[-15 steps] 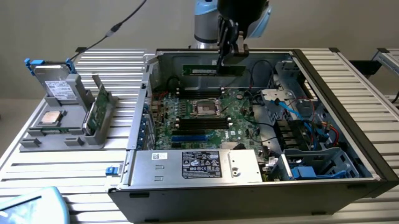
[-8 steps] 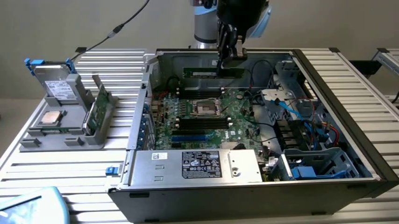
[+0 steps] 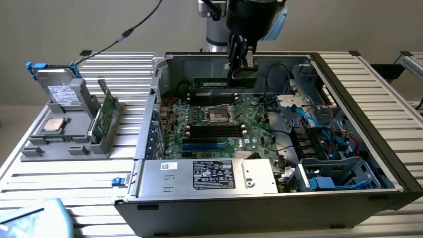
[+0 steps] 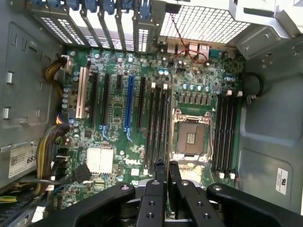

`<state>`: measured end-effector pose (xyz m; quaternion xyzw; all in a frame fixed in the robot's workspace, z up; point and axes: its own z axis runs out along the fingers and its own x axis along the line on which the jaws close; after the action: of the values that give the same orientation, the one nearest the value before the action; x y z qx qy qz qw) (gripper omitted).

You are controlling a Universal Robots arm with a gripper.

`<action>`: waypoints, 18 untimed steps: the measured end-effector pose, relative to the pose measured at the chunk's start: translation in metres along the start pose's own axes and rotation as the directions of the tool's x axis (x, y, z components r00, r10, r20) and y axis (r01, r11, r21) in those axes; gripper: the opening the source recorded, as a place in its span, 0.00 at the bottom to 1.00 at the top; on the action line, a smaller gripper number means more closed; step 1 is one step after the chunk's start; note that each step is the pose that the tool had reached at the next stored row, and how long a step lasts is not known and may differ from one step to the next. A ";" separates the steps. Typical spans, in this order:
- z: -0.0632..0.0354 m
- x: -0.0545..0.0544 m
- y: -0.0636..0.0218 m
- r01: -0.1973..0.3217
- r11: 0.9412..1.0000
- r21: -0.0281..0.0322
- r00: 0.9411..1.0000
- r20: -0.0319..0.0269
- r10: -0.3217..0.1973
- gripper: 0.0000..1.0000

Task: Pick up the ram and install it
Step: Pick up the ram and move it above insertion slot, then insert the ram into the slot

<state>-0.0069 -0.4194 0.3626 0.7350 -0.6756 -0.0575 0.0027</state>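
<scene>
Closest to the wrist camera, the black gripper (image 4: 166, 166) is holding its two jaws almost together, with only a narrow slit between them. Something thin and dark is sitting edge-on in that slit, and from this side it is hard to make out. Beyond the jaws the green motherboard (image 4: 118, 137) is lying flat. Its square silver processor socket (image 4: 191, 137) is sitting between two groups of long black memory slots (image 4: 158, 125).

In the exterior view, a pale blue object (image 3: 33, 218) is cut off by the near corner of the picture, so I cannot tell what it is. Behind it, on the ribbed metal counter (image 3: 66, 171), the open black computer case (image 3: 264, 213) is lying on its side, with a silver box bearing a printed label (image 3: 211, 176) at its near wall. At the exterior view's left a grey plastic tray (image 3: 46, 148) is carrying a tall green board (image 3: 99, 121).

Further back, over the far part of the motherboard, the jaws are clamping the long, thin dark-green ram (image 3: 215, 83) near its middle. The stick is hanging level, long edge down, over the far slots. It is not touching a slot. The arm above the gripper is cut off by the picture's upper edge.
</scene>
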 end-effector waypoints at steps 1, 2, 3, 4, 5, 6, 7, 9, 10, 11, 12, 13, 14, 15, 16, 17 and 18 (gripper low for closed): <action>0.0019 -0.001 0.0003 0.000 1.000 0.001 1.000 0.000 0.000 0.14; 0.0038 -0.003 0.0002 0.000 1.000 0.001 1.000 0.000 0.000 0.14; 0.0055 -0.004 0.0000 0.000 1.000 0.001 1.000 0.000 0.000 0.14; 0.0072 -0.007 -0.0002 0.000 1.000 0.001 1.000 0.000 0.000 0.14; 0.0089 -0.009 -0.0005 0.000 1.000 0.002 1.000 0.000 0.000 0.14; 0.0105 -0.011 -0.0007 0.000 1.000 0.002 1.000 0.000 0.000 0.14; 0.0120 -0.012 -0.0008 0.000 1.000 0.002 1.000 0.000 0.000 0.14; 0.0133 -0.013 -0.0008 0.000 1.000 0.002 1.000 -0.002 0.000 0.14; 0.0133 -0.013 -0.0008 0.000 1.000 0.002 1.000 -0.003 0.000 0.14; 0.0133 -0.013 -0.0008 0.000 1.000 0.002 1.000 -0.003 0.000 0.14; 0.0133 -0.013 -0.0008 0.000 1.000 0.002 1.000 -0.003 0.000 0.14; 0.0134 -0.013 -0.0008 0.000 1.000 0.002 1.000 -0.003 0.000 0.14; 0.0134 -0.013 -0.0008 0.000 1.000 0.002 1.000 -0.003 0.000 0.14; 0.0134 -0.013 -0.0008 0.000 1.000 0.002 1.000 -0.003 0.000 0.14; 0.0134 -0.013 -0.0008 0.000 1.000 0.002 1.000 -0.003 0.000 0.14; 0.0134 -0.013 -0.0008 0.000 1.000 0.002 1.000 -0.003 0.000 0.14; 0.0134 -0.013 -0.0008 0.000 1.000 0.002 1.000 -0.003 0.000 0.14</action>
<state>-0.0083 -0.4057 0.3502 0.7350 -0.6757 -0.0557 0.0030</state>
